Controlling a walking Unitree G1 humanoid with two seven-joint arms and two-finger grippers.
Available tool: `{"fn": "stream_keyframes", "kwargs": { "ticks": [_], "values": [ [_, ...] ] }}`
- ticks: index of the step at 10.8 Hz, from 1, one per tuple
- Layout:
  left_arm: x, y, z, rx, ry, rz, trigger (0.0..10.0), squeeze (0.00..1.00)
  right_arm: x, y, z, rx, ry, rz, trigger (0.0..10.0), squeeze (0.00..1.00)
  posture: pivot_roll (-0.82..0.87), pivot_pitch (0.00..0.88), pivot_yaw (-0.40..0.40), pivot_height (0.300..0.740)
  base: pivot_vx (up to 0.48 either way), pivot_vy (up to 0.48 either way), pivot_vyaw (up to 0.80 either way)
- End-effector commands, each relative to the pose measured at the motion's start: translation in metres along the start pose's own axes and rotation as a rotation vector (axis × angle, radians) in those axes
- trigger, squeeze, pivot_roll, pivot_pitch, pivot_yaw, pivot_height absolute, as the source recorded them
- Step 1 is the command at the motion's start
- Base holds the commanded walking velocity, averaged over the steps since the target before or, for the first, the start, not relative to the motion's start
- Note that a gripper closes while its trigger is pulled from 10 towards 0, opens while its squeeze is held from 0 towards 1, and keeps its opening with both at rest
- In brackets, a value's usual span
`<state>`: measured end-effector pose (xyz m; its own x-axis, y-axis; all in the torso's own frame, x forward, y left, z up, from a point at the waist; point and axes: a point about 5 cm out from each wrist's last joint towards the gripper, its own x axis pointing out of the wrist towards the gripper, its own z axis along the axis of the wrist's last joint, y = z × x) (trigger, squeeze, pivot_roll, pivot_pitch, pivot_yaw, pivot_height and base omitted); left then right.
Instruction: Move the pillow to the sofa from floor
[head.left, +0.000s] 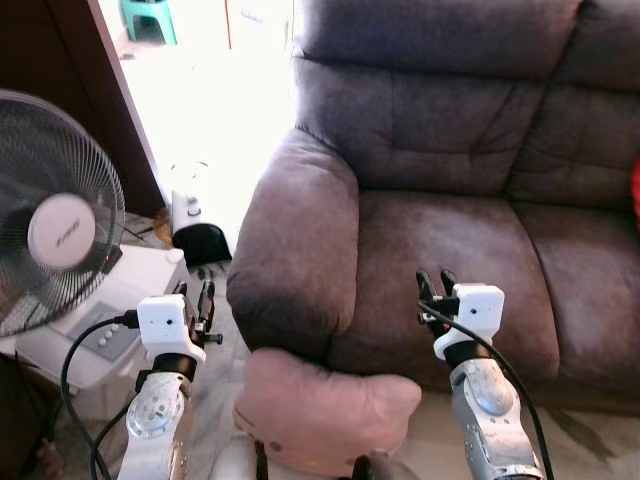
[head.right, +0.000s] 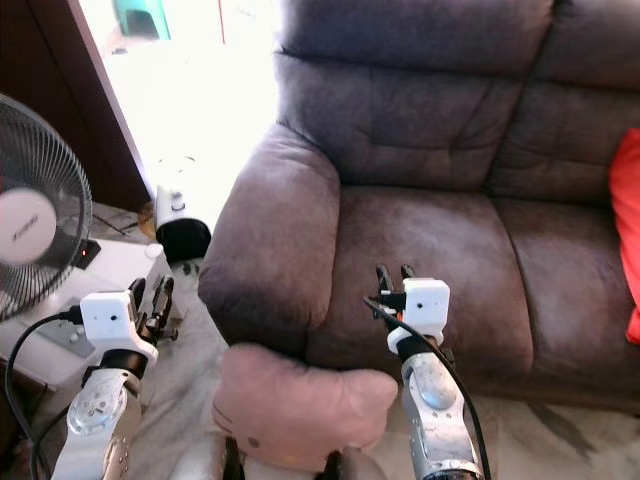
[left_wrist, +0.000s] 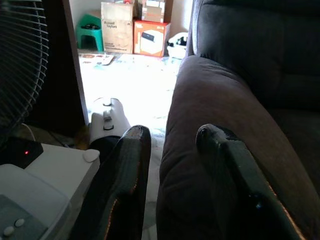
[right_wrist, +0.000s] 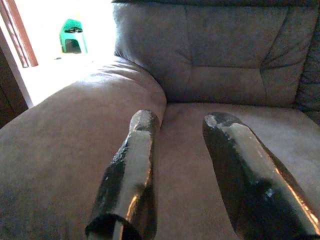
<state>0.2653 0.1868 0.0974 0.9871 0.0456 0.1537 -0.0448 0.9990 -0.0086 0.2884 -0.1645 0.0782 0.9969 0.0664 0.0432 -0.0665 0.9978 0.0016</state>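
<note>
Pink, soft pillow (head.left: 325, 410), squashed and creased, low at the front of the sofa (head.left: 440, 230), just under the front end of its left armrest (head.left: 295, 250) and touching it. Dark grey-brown upholstered sofa with rounded armrest, tufted back and seat cushions.

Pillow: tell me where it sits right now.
In the left eye view the pink pillow lies low at centre, against the front of the sofa below its armrest, between the two arms.
</note>
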Motion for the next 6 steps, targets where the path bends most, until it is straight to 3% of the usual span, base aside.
{"fn": "stream_keyframes", "kwargs": {
  "ticks": [1, 6],
  "values": [
    [-0.0002, -0.0005, 0.0015, -0.002, 0.001, 0.000, 10.0, 0.00, -0.0016, -0.0026, -0.0030, -0.005, 0.012, -0.009, 10.0, 0.00, 0.10, 0.124, -0.055, 0.648, 0.000, 0.000, 0.00],
    [-0.0004, -0.0002, 0.0015, -0.002, 0.005, -0.003, 10.0, 0.00, -0.0020, -0.0029, -0.0047, -0.001, 0.019, -0.010, 10.0, 0.00, 0.10, 0.136, -0.055, 0.648, 0.000, 0.000, 0.00]
  ]
}}
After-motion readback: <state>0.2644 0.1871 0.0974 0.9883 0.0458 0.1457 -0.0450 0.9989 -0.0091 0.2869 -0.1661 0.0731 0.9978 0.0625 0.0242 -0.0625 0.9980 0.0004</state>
